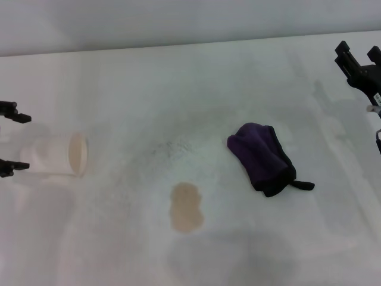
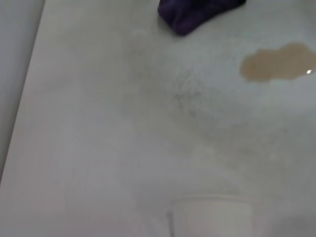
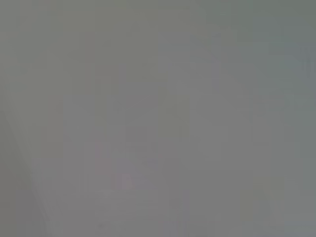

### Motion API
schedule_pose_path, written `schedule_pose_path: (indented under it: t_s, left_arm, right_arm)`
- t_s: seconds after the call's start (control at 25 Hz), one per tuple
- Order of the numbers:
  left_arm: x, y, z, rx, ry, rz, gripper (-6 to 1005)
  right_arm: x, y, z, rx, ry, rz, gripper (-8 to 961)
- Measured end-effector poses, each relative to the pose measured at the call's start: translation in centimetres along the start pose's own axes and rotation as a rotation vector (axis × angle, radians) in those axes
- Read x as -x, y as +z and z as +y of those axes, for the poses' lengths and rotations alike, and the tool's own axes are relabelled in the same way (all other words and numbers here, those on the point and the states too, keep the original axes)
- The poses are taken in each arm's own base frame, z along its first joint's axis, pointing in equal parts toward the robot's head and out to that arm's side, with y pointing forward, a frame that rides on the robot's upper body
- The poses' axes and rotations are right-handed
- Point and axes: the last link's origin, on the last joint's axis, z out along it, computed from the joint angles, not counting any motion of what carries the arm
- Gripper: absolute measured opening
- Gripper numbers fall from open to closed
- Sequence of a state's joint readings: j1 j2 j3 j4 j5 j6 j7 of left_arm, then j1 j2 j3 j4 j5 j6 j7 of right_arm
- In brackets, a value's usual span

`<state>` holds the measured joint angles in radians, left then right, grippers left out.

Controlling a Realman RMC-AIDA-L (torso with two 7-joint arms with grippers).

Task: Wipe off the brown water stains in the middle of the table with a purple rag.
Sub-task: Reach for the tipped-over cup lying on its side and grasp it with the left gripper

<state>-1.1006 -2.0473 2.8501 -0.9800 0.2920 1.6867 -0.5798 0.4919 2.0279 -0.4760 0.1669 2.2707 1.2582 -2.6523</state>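
Your purple rag (image 1: 264,158) lies on the table (image 1: 119,250), just right of the brown water stains (image 1: 187,206) (untouched). Left gripper (image 1: 11,139) — spread wide near a tipped white paper cup (image 1: 59,156). Right gripper (image 1: 357,59) — far right, open.

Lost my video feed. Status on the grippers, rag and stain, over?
Left gripper open near a tipped white cup. Right gripper raised, far right. Purple rag untouched; brown water stains unwiped on table. Path clear.
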Motion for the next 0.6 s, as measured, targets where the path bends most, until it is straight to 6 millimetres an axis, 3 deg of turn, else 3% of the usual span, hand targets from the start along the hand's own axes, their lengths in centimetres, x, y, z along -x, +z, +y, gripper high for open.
schedule_pose_path:
  t_s: [0.6]
  left_arm:
    - [0.0,2.8,0.0,-0.015,0.02,-0.005,887]
  right_arm:
    - [0.1,0.0,0.3,0.013,0.007,-0.013,858]
